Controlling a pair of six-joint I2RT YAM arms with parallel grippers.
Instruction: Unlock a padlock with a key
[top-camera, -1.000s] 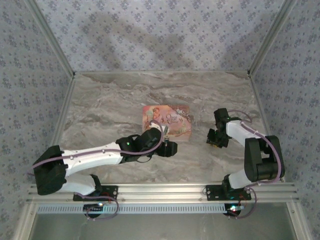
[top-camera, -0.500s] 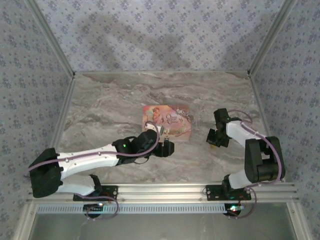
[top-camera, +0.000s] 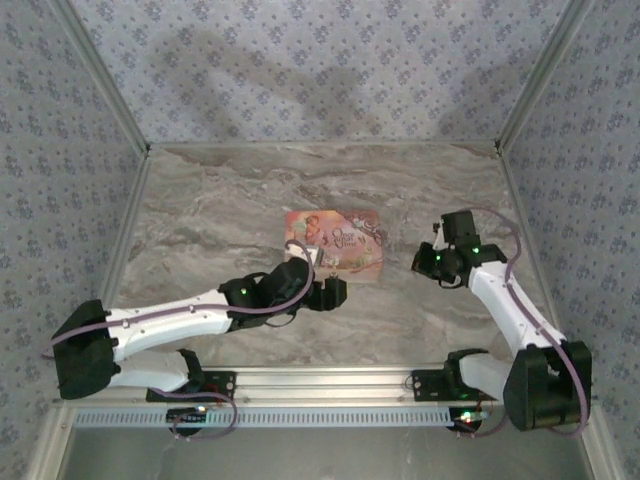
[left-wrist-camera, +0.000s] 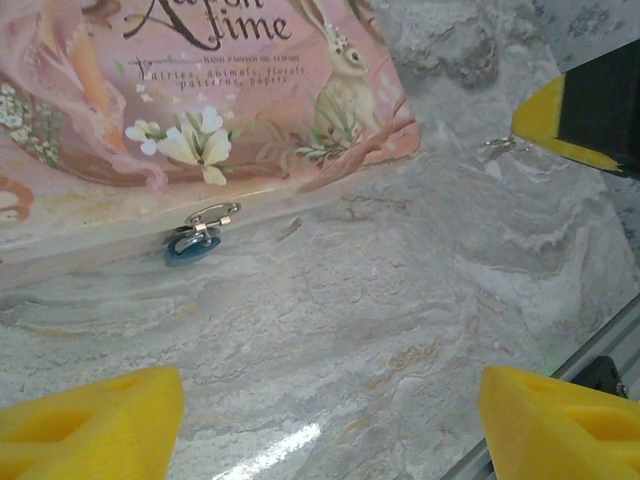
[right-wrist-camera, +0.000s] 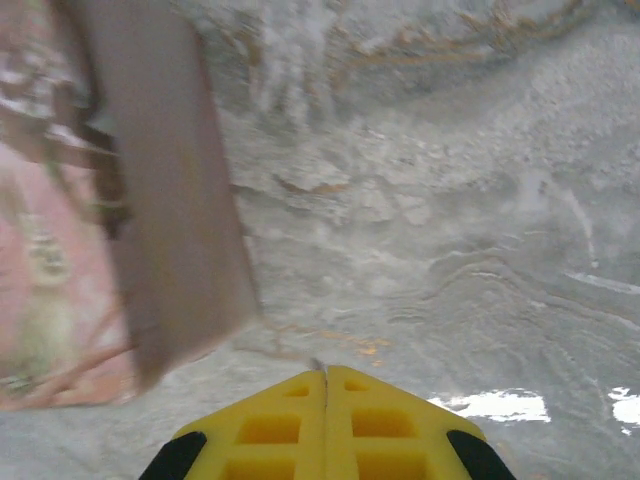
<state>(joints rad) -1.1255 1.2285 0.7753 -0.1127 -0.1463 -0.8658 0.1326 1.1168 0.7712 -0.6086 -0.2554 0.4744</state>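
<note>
A small blue padlock (left-wrist-camera: 193, 243) hangs from the metal clasp on the near side of a pink picture box (left-wrist-camera: 200, 90), (top-camera: 335, 240). My left gripper (left-wrist-camera: 330, 425), (top-camera: 335, 292) hovers open just in front of that side, its yellow fingertips (left-wrist-camera: 90, 420) wide apart over bare marble. My right gripper (right-wrist-camera: 322, 372), (top-camera: 425, 262) is to the right of the box and shut. A thin metal key (right-wrist-camera: 318, 366) tip pokes out between its fingertips. The key (left-wrist-camera: 497, 150) also glints at the right gripper's tip in the left wrist view.
The box's side (right-wrist-camera: 170, 200) fills the left of the right wrist view, blurred. The aluminium rail (top-camera: 320, 380) runs along the near table edge. Patterned walls (top-camera: 320, 70) enclose the marble table (top-camera: 220, 200) on three sides.
My right gripper has closed and lifted slightly towards the box, and its elbow has swung down to the near right. The left gripper has stayed open by the box.
</note>
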